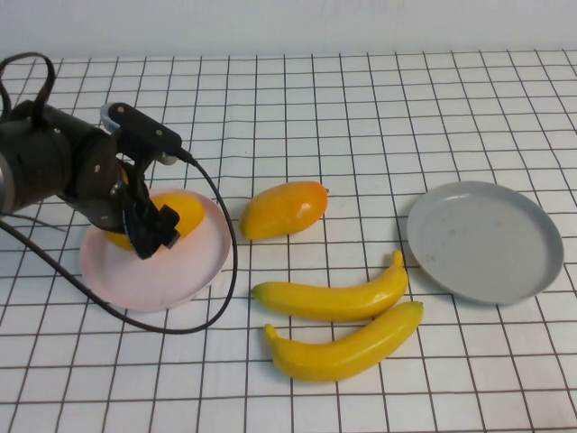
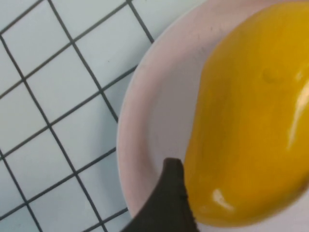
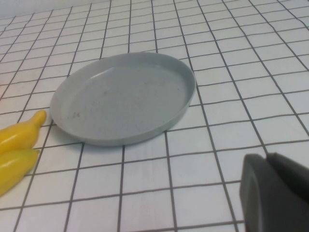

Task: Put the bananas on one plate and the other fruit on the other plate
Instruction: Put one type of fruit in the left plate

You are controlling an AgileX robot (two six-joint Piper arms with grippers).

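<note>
One orange-yellow fruit [image 1: 185,209] lies on the pale pink plate [image 1: 194,271] at the left; it fills the left wrist view [image 2: 251,121]. My left gripper [image 1: 155,233] is over that plate, open at this fruit; one dark finger [image 2: 169,198] shows at its side. The second orange-yellow fruit [image 1: 284,209] lies on the cloth between the plates. Two bananas [image 1: 334,298] [image 1: 347,347] lie side by side at the front centre. The grey-blue plate [image 1: 487,239] is empty at the right. My right gripper [image 3: 265,157] is shut and empty, hovering near that plate [image 3: 120,94].
A white cloth with a black grid covers the table. The left arm's black cable [image 1: 225,271] loops round the front of the pink plate. Banana tips [image 3: 21,140] show in the right wrist view beside the grey-blue plate.
</note>
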